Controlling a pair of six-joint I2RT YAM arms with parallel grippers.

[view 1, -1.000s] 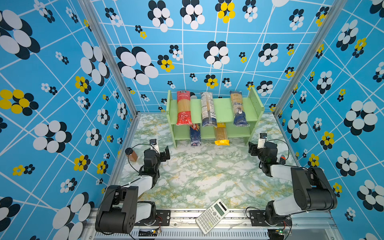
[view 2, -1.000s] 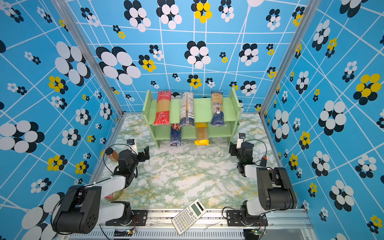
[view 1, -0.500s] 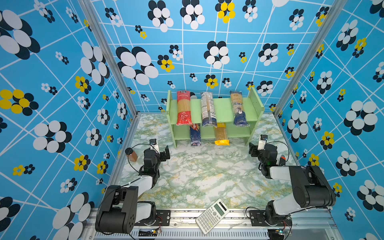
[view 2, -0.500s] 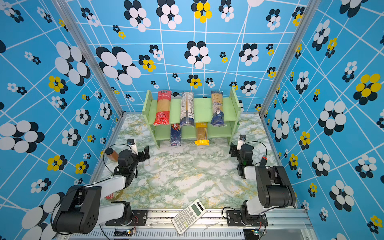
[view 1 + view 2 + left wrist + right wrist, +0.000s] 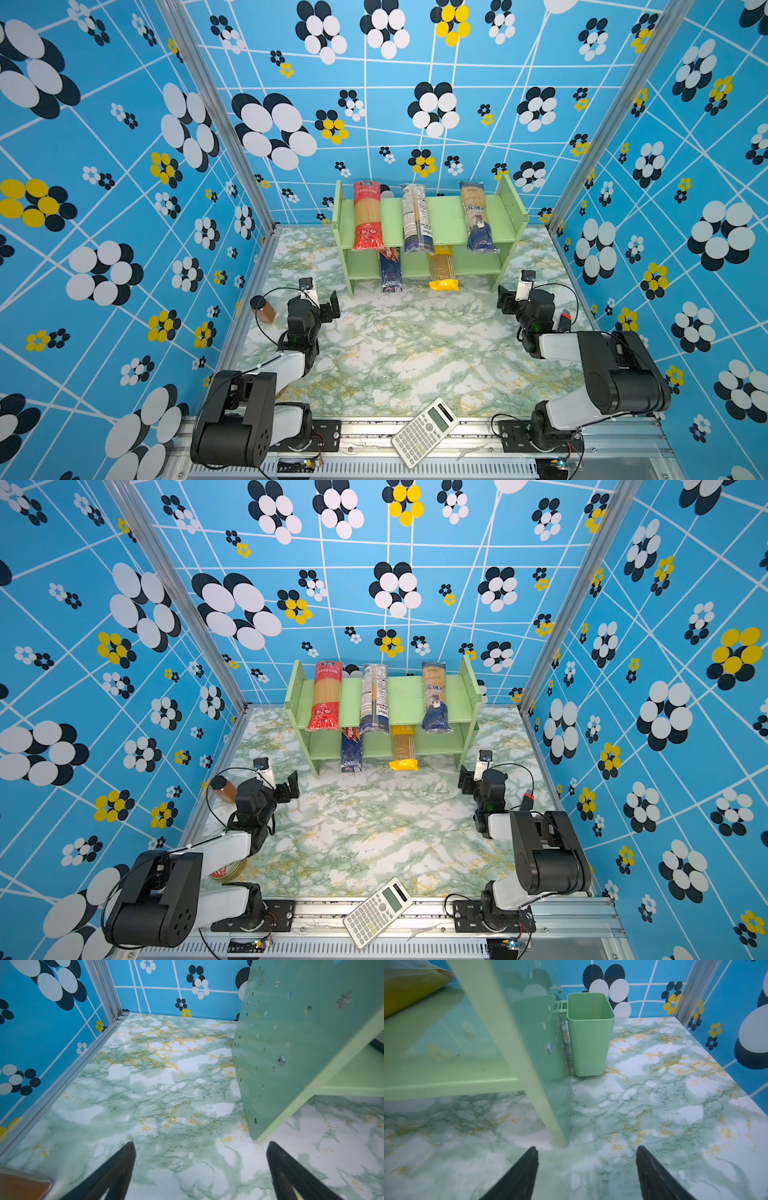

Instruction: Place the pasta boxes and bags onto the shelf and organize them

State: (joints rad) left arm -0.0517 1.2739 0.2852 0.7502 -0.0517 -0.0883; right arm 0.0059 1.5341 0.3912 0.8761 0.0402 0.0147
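The table (image 5: 415, 353) had no pasta left lying on it. The shelf (image 5: 446, 220) stood at the back, and all five packs were on it. On top lay the red bag (image 5: 367, 216), the clear bag (image 5: 415, 220) and the navy bag (image 5: 478, 218). Below lay the blue box (image 5: 390, 270) and the yellow bag (image 5: 442, 268). Each pack pointed front to back, and its near end stuck out over the front edge, toward the arms.

The left gripper (image 5: 200, 1146) sat low by the shelf's left front leg, wide open and empty. The right gripper (image 5: 587, 1148) sat by the right front leg, jaws apart and empty too. The blue box was nearer the left one, so I think a tidy-up push would start there. The calculator (image 5: 424, 432) sat at the middle of the front edge and the jar (image 5: 262, 309) off to the left side.
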